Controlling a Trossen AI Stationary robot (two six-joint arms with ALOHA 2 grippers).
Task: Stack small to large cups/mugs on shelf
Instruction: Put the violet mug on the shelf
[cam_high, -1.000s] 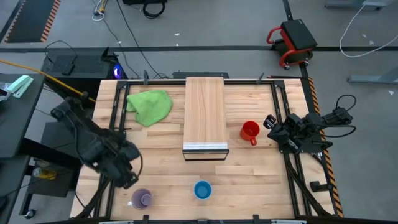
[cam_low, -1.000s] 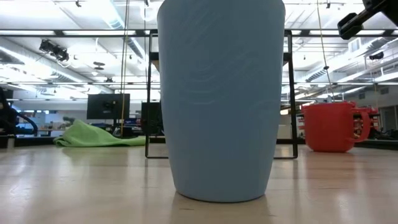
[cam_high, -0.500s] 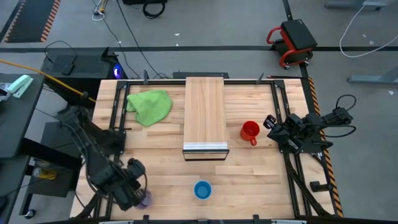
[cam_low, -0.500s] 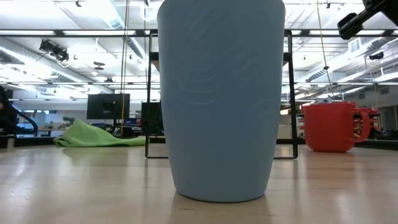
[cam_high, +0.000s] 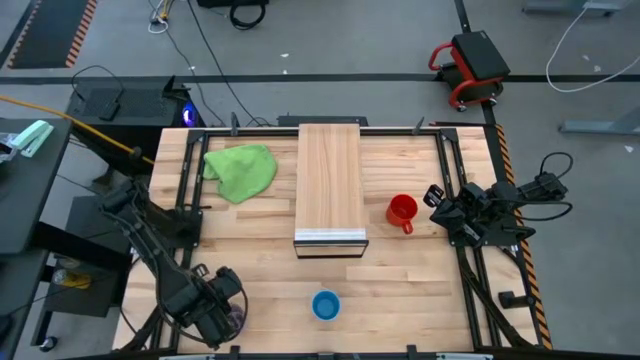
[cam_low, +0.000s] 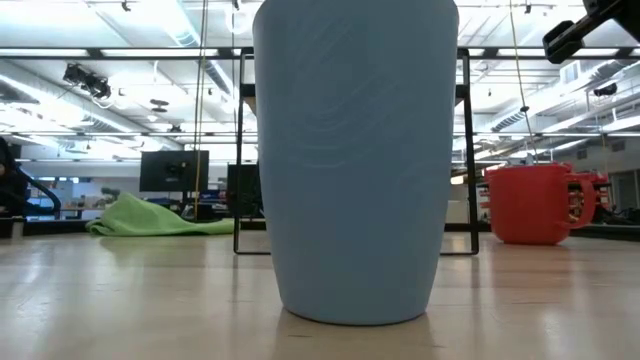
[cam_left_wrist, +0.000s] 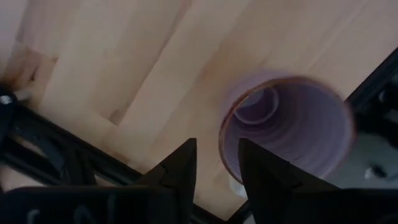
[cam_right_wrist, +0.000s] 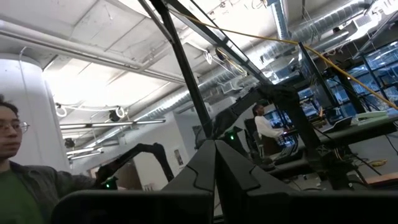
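Observation:
The translucent purple cup (cam_left_wrist: 289, 124) stands upright on its base near the table's near left corner, mostly hidden under my left gripper (cam_high: 226, 303) in the high view. My left gripper (cam_left_wrist: 217, 168) is open and points down over the cup's rim. The bright blue cup (cam_high: 325, 305) stands near the near edge and fills the low view (cam_low: 355, 160). The red mug (cam_high: 402, 210) stands to the right of the light-wood shelf (cam_high: 330, 180). My right gripper (cam_high: 436, 196) is shut and waits beside the mug, apart from it. My left gripper comes from above, pointing down, with one finger (cam_left_wrist: 264, 171) over the inside of the purple cup and the other (cam_left_wrist: 180, 171) outside its rim (cam_left_wrist: 222, 140). Whether either finger touches the wall, I cannot tell. The cup stands upright on the table.
A green cloth (cam_high: 240, 170) lies left of the shelf toward the far edge. Black frame rails run along the table's left (cam_high: 183, 190) and right (cam_high: 470, 270) sides. Bare wood lies between the blue cup and the shelf's silver end (cam_high: 330, 238).
My left gripper has moved toward the table's near edge and down onto the purple cup, which it now covers in the high view. The cups, the mug and my right arm have kept still.

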